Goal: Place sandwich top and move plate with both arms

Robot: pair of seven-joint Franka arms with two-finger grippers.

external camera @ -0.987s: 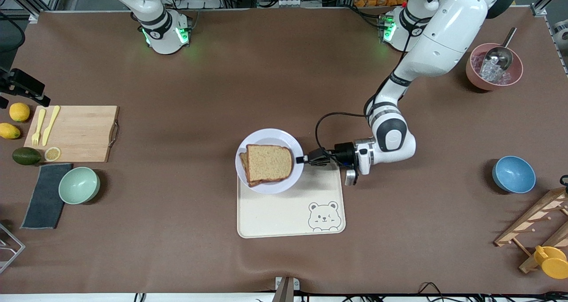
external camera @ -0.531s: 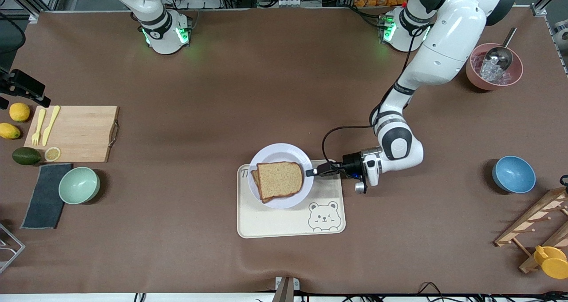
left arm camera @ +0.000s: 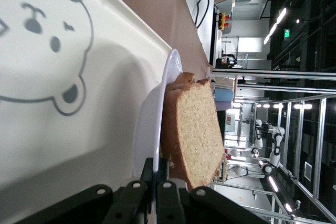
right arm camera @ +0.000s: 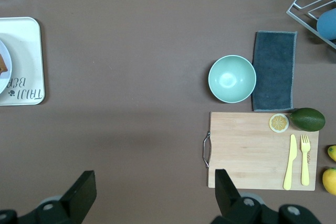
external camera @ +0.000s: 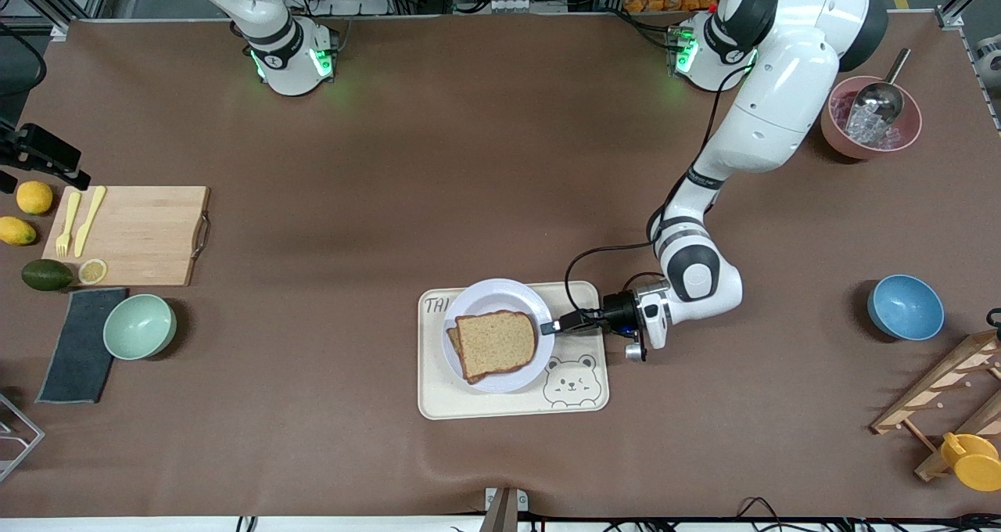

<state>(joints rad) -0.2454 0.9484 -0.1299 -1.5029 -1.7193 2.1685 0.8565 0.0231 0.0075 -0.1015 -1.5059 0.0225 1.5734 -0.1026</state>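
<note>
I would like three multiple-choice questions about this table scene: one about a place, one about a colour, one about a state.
1. Where is the plate?
A. over the cream bear tray
B. on the cutting board
C. beside the pink bowl

2. What colour is the bowl beside the dark cloth?
A. red
B. pale green
C. black

3. How is the left pincer?
A. open above the bread
B. shut on the plate's rim
C. resting on the blue bowl

Key: 1 A, the plate overlaps the tray. 2 B, the front view shows mint green. 3 B, the left wrist view shows the rim pinched. The right pincer waits open.
</note>
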